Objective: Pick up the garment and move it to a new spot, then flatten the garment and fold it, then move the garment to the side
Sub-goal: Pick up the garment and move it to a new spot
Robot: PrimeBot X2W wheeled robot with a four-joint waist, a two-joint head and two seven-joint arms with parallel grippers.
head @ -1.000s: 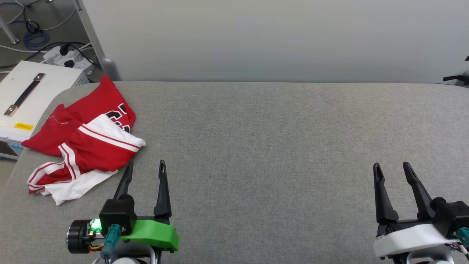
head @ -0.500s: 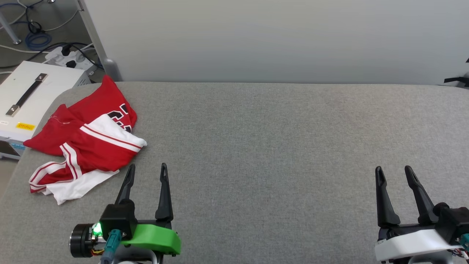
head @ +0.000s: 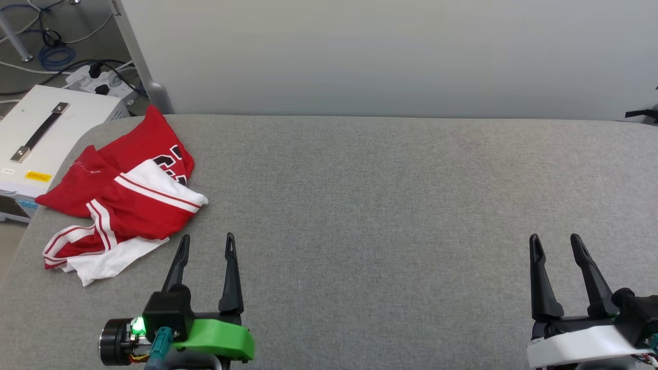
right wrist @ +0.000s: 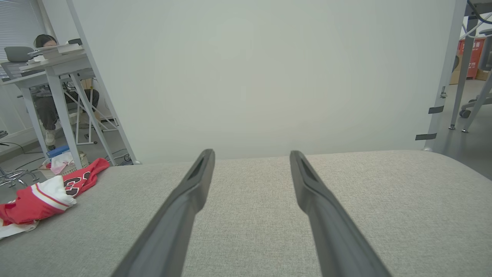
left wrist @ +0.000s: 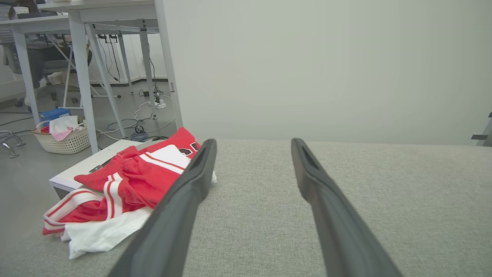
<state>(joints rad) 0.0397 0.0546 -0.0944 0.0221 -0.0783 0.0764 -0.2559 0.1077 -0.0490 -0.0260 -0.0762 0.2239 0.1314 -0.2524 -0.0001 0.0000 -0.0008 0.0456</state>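
Risked pinching just one loose layer of the crumpled red-and-white jersey T-shirt point(head: 123, 198), heaped at the grey fabric table's point(head: 385, 205) far left corner, and dragging it over the edge. Held nothing in the green-based left gripper point(head: 206, 239) or white-based right gripper point(head: 555, 237), fingers fully parted on both. Met no obstacle on the way to the cloth; noted a white black-handled box point(head: 46, 133) just beyond that corner.
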